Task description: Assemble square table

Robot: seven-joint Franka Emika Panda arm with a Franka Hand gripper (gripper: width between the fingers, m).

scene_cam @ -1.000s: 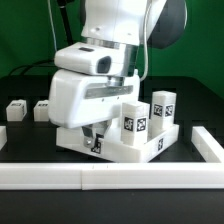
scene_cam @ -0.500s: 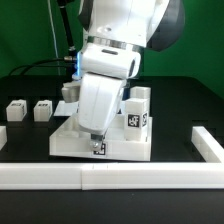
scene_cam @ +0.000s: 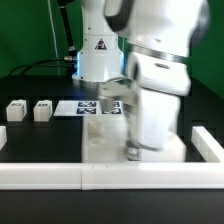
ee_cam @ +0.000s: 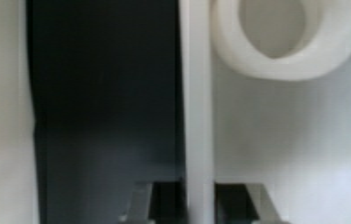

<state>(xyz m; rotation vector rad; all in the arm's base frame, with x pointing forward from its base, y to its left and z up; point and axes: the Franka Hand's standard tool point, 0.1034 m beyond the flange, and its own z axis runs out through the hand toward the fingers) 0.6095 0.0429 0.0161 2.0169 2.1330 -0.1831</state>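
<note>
Evidently the panel (ee_cam: 287, 140) is clamped by its thin edge between the gripper's (ee_cam: 198, 200) fingers, and a round socket (ee_cam: 275, 35) is seen on its face. Blurred, it is held low by the table's (scene_cam: 40, 140) near edge. Two legs (scene_cam: 15, 110) (scene_cam: 42, 108) are seen by the edge at the exterior view's left.

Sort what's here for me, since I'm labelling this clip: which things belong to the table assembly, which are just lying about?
Job: square panel, held edge-on in the gripper; two block legs on the exterior view's left.
Lying about: marker board; long white rail.
</note>
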